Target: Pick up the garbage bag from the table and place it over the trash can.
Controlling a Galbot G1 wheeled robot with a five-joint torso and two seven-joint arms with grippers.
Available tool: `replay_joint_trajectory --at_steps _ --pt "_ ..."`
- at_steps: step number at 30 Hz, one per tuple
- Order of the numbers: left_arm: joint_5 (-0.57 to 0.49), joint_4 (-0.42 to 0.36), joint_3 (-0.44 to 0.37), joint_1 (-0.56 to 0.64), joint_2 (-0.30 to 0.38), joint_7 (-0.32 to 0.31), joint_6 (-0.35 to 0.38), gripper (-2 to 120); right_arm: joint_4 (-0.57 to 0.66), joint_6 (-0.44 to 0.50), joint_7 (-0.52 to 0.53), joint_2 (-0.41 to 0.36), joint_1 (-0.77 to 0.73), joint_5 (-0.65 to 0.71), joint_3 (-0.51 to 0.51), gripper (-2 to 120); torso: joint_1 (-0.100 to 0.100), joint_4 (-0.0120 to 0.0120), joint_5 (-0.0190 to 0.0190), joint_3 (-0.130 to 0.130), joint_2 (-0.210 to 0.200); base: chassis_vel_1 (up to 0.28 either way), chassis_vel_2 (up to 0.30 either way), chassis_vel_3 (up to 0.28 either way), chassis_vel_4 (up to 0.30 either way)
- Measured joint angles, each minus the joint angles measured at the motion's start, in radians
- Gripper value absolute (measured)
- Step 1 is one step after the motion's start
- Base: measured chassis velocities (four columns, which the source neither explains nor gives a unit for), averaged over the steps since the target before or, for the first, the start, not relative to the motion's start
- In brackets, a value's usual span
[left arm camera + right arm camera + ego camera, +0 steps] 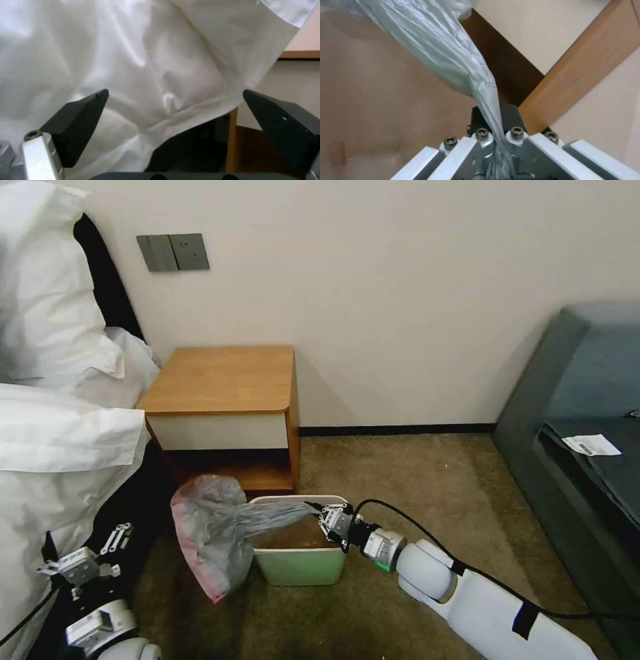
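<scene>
The grey garbage bag (217, 530) with its pink-red rim hangs over the left side of the pale green trash can (300, 567). Its bunched end stretches across the can's opening to my right gripper (320, 517), which is shut on it above the can's right part. In the right wrist view the twisted plastic of the garbage bag (453, 65) runs down into the pinched fingers (511, 113). The wooden table (223, 380) stands just behind the can with a bare top. My left gripper (117, 547) is open low at the left beside the bed; its fingers (80, 120) face white bedding.
White bedding (60, 447) and pillows fill the left side. A dark grey sofa (587, 433) with a paper slip stands at the right. Brown carpet (427, 480) lies open between the can and the sofa. A wall (400, 300) rises behind the table.
</scene>
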Motion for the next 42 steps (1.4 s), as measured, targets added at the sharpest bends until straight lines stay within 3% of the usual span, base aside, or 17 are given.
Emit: replay_joint_trajectory --at_steps 9,21,23,26,32,35,42 --pt "0.016 0.003 0.022 0.000 -0.005 0.000 0.000 100 0.018 -0.012 -0.050 -0.033 -0.005 0.026 0.010 1 0.000 0.0000 -0.0001 0.000 0.000 0.000 0.000 0.000 0.000" --pt "0.053 0.003 0.061 -0.002 -0.012 -0.001 0.001 100 0.077 -0.024 -0.087 -0.123 -0.006 0.112 0.044 46 0.000 0.0000 -0.0001 0.000 0.000 0.000 0.000 0.000 0.000" --pt "0.057 0.003 0.064 -0.004 -0.014 -0.001 0.002 100 0.083 -0.027 -0.094 -0.132 -0.003 0.122 0.047 50 0.000 0.0000 -0.0001 0.000 0.000 0.000 0.000 0.000 0.000" --pt "0.066 0.004 0.069 -0.012 -0.017 0.000 0.008 100 0.102 -0.035 -0.143 -0.170 0.000 0.165 0.058 65 0.000 -0.0001 -0.0002 0.000 0.000 0.000 0.000 0.000 0.000" --pt "0.071 0.004 0.073 -0.018 -0.019 0.001 0.014 100 0.098 -0.037 -0.184 -0.185 0.006 0.196 0.064 82 0.000 -0.0002 -0.0001 0.000 0.000 0.000 0.000 0.000 0.000" --pt "0.081 -0.001 0.076 -0.017 -0.027 0.002 0.016 100 0.088 -0.039 -0.213 -0.181 0.020 0.207 0.062 97 0.000 -0.0001 0.0000 0.000 0.000 0.000 0.000 0.000 0.000" --pt "0.090 0.000 0.079 -0.017 -0.031 0.002 0.016 100 0.090 -0.032 -0.270 -0.206 0.013 0.209 0.093 100 0.000 0.0001 -0.0001 0.000 0.000 0.000 0.000 0.000 0.000"
